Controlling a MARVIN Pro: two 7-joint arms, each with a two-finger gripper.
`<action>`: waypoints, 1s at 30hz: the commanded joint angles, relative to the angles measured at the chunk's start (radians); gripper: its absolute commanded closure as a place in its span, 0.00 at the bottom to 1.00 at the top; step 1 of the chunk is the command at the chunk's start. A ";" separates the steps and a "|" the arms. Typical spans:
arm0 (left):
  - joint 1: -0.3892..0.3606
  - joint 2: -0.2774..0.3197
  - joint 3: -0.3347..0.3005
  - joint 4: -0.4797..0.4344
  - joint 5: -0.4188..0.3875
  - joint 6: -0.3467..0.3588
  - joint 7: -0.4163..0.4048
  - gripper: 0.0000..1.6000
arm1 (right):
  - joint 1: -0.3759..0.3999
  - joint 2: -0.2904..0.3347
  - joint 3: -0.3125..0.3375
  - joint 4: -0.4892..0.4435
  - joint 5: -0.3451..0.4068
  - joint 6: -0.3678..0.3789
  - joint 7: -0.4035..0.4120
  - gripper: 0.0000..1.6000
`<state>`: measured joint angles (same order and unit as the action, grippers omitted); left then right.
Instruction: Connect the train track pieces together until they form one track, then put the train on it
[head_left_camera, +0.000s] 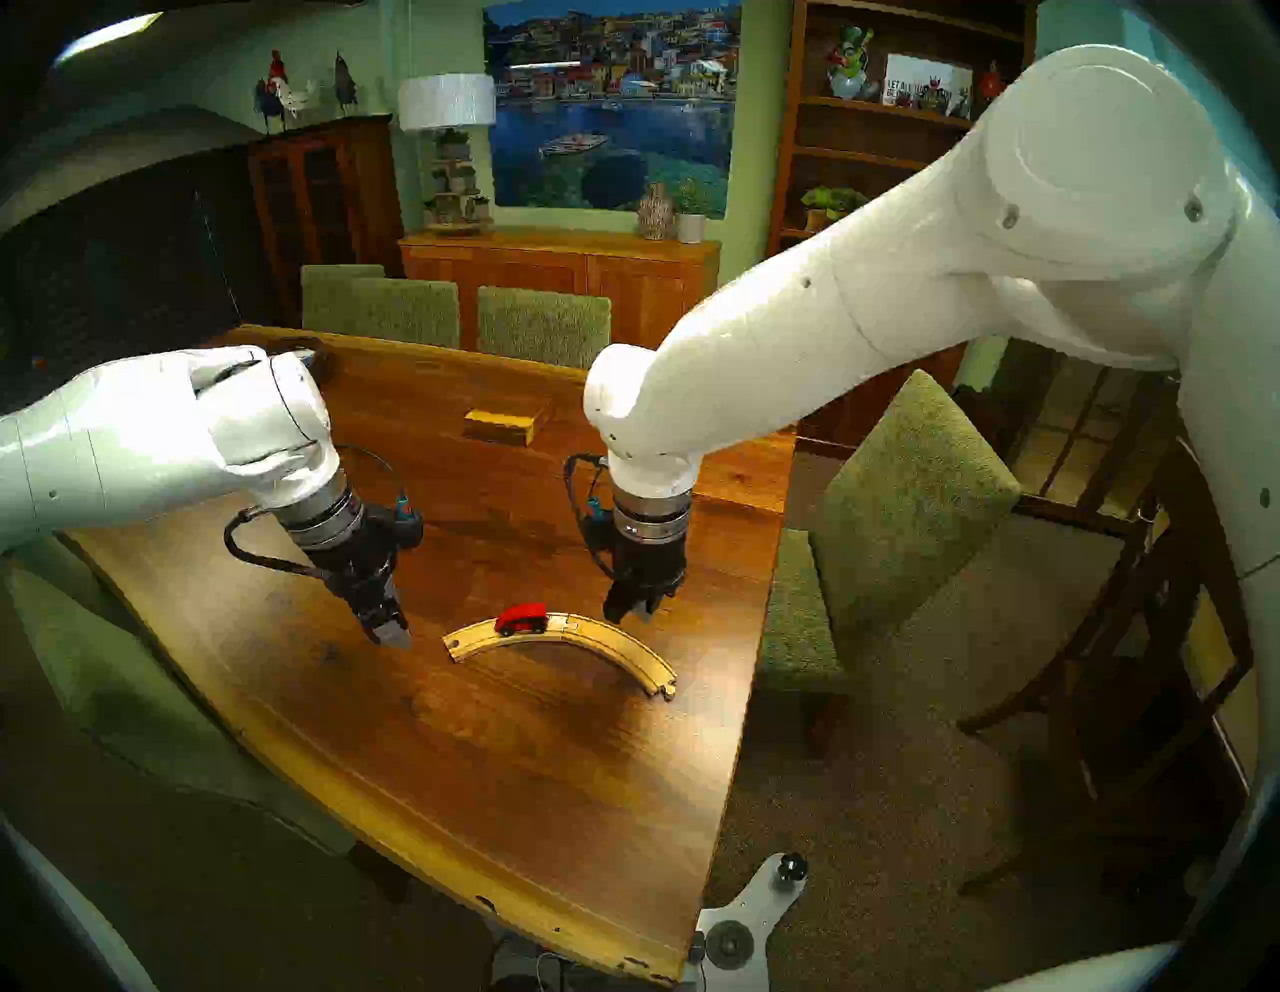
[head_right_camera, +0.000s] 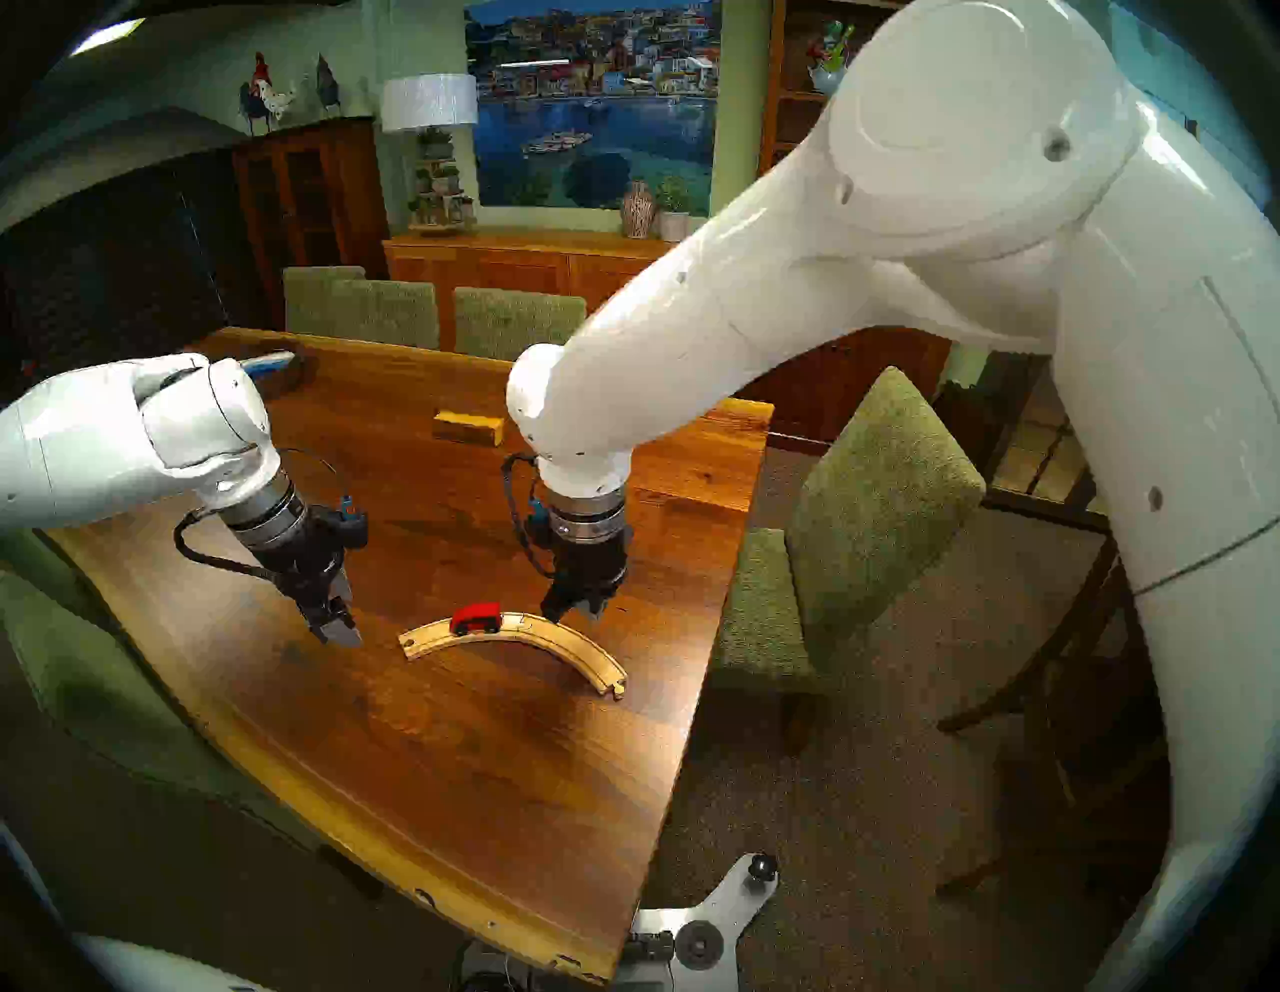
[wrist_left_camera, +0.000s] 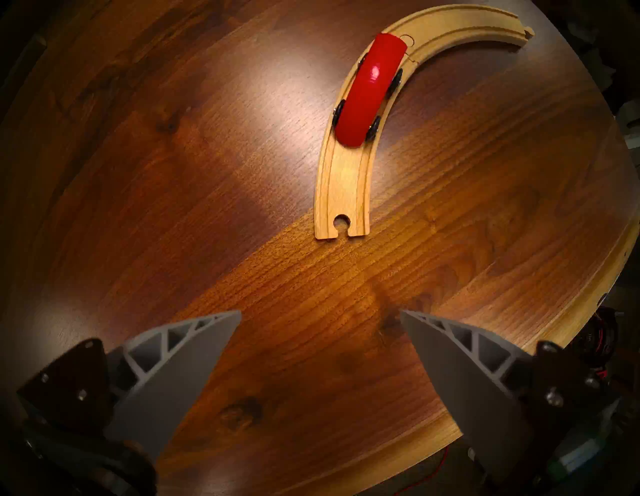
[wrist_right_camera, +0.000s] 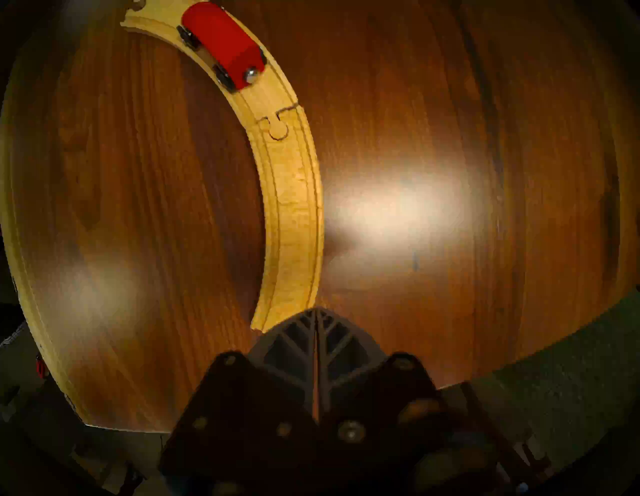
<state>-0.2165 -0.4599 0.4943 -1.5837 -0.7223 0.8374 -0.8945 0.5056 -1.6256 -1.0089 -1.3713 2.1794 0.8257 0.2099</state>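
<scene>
We find the train (wrist_left_camera: 369, 90) seated on the joined track (head_left_camera: 609, 641), mid-table (head_left_camera: 485, 762). Left gripper (wrist_left_camera: 320, 313) is spread and empty; right gripper (wrist_right_camera: 317, 311) is clenched on nothing, well above the table. Little risk: its retreat is too high to clip the track, splitting the joint or tipping the train.
</scene>
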 joint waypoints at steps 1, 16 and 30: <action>-0.029 0.000 -0.023 0.000 -0.001 -0.001 0.001 0.00 | 0.109 0.100 0.015 -0.061 -0.016 -0.024 -0.038 0.96; -0.030 0.001 -0.024 -0.002 -0.001 0.000 0.002 0.00 | 0.171 0.140 0.005 -0.169 -0.009 -0.103 -0.088 0.52; -0.031 0.002 -0.024 -0.002 -0.001 0.001 0.002 0.00 | 0.178 0.160 0.007 -0.194 -0.011 -0.138 -0.095 0.00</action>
<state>-0.2164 -0.4595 0.4938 -1.5840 -0.7223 0.8377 -0.8944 0.6410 -1.4933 -1.0084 -1.5708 2.1682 0.6989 0.1178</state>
